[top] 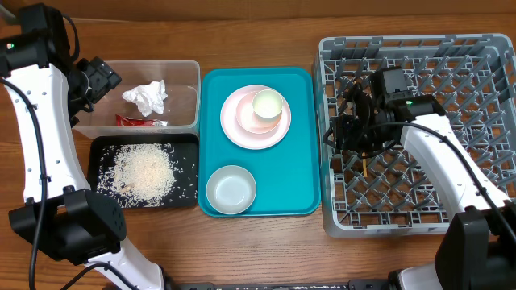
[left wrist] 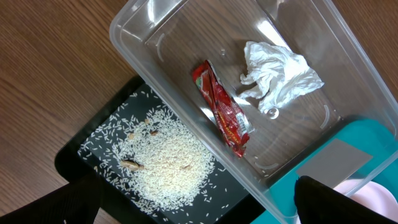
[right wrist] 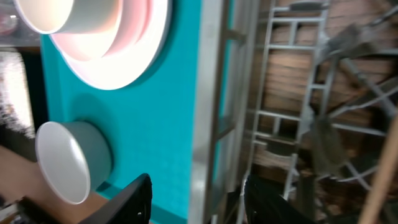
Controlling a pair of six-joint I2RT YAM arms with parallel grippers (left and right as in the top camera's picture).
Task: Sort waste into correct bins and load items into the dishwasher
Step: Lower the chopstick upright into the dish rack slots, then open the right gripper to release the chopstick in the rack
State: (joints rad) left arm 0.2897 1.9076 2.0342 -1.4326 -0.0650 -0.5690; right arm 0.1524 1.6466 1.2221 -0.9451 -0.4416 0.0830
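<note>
Near table edge: round white bowl (top: 231,189) on flat teal tray (top: 302,145), mouth up, empty. Judged stiff, smooth, slippery, breakable; pinch rim, one finger inside.
Behind it: small white cup (top: 268,106) on stacked pale pink plates (top: 234,129); lift cup first.
Right gripper (right wrist: 205,202) in grey peg rack (top: 484,121): jaws part open, rack's side wall between. Thin wooden chopstick (top: 367,167) just beside.
Left gripper (top: 98,79): spread wide, empty, at clear plastic tub (top: 189,68).
</note>
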